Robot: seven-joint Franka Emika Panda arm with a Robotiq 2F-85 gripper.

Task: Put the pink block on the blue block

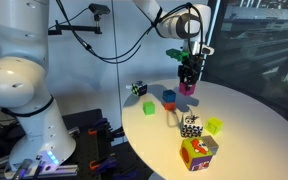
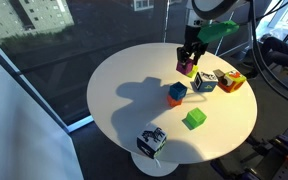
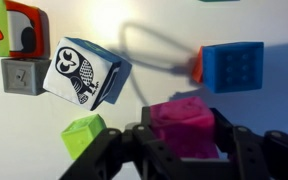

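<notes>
Dark gripper clamped on pink block, block's lower edge hidden; blue block whole beyond.

The pink block sits in the gripper over the round table, near the blue block; the owl cube lies beside both.

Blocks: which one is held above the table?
The pink block: the tool grips it above the table. The blue block rests on the orange block; the green block, owl block and orange block rest on the tabletop.
</notes>
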